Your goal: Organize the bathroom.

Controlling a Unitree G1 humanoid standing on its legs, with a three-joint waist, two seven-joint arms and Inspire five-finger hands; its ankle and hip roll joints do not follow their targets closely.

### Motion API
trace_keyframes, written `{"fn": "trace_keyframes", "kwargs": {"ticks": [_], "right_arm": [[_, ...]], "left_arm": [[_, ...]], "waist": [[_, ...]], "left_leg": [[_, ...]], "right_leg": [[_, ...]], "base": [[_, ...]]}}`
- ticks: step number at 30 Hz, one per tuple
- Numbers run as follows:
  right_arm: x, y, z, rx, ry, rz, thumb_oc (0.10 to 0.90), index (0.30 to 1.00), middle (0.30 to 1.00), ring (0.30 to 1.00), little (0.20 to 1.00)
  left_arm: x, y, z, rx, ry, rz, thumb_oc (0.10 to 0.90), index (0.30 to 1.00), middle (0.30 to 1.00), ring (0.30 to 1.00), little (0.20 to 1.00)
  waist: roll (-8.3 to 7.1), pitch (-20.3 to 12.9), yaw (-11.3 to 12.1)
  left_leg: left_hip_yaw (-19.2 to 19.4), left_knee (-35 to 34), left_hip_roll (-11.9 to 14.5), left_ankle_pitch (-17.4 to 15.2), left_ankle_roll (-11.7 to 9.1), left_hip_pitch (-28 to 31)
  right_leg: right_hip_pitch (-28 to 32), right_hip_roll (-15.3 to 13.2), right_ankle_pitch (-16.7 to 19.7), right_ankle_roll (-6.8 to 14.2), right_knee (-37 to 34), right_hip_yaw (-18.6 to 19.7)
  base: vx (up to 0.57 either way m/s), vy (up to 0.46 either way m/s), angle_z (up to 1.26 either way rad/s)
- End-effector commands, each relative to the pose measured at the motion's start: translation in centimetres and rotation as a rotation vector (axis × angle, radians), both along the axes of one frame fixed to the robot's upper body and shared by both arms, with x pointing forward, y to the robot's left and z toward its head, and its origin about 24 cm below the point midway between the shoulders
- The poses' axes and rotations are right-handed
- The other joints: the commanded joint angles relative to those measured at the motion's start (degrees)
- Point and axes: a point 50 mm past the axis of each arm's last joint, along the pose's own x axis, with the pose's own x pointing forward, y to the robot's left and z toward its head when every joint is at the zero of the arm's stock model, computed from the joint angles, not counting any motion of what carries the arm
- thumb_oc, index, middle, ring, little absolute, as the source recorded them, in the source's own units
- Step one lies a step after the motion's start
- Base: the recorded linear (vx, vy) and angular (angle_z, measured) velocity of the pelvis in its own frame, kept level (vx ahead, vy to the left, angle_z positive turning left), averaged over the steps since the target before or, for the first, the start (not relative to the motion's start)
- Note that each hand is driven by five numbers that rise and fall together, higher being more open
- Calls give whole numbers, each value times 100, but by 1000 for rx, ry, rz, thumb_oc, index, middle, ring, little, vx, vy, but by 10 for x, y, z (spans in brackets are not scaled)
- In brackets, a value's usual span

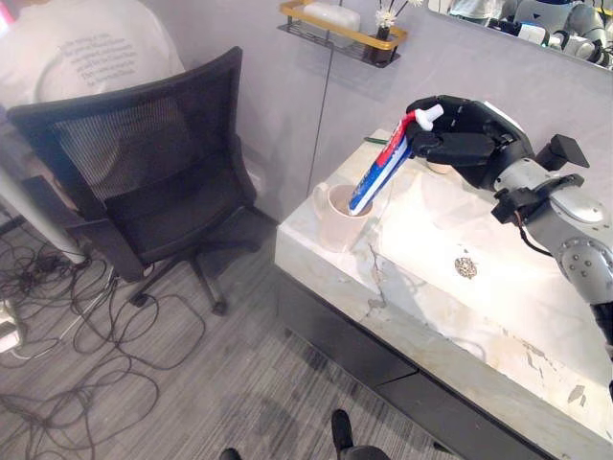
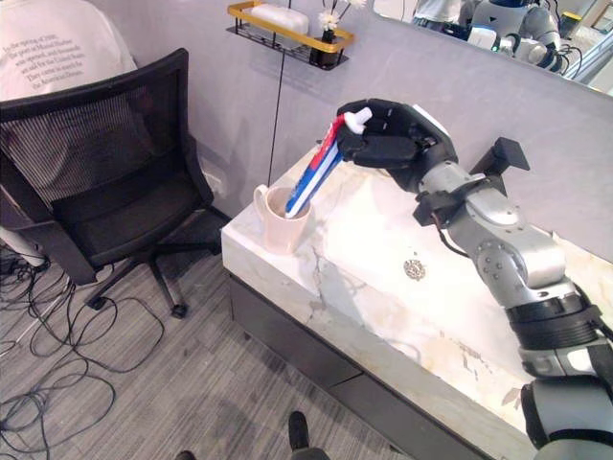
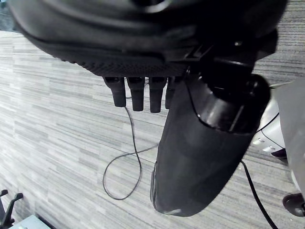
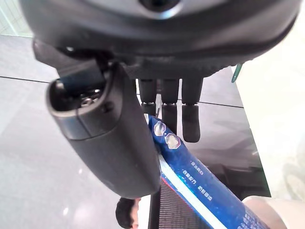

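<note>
One relation governs your next move: the toothpaste tube [image 1: 381, 172] runs on a slant, cap end high in the right robot hand [image 1: 466, 137], tail end low and inside the mouth of the cream mug [image 1: 337, 218]. Your right robot hand has its thumb and fingers curled round the tube just below the white cap. The mug stands at the left corner of the marble bench [image 1: 498, 316], down and to the left of that hand. The tube's long axis points from the hand into the mug, so letting go should, by my judgement, leave it leaning on the rim. Your left robot hand [image 3: 143, 93] hangs over the floor, fingers relaxed, holding nothing.
</note>
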Motion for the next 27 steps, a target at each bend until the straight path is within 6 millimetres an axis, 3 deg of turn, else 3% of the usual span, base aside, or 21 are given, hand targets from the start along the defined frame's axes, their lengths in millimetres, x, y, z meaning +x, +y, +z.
{"fn": "trace_keyframes", "kwargs": {"ticks": [1,27], "right_arm": [[-30,-7,80,144,-418,17,400,300,300,300,300],[-33,-7,80,138,-453,-4,400,300,300,300,300]], "left_arm": [[-55,29,14,96,199,53,800,900,900,900,900],[-58,27,14,98,208,57,800,900,900,900,900]], "waist": [[-176,-245,91],[-186,-165,147]], "left_leg": [[-351,-173,21,73,-70,162],[-399,-37,81,54,-108,15]], "right_leg": [[71,-160,-601,434,485,262],[41,-166,-620,428,515,229]], "base": [[0,0,0],[0,0,0]]}}
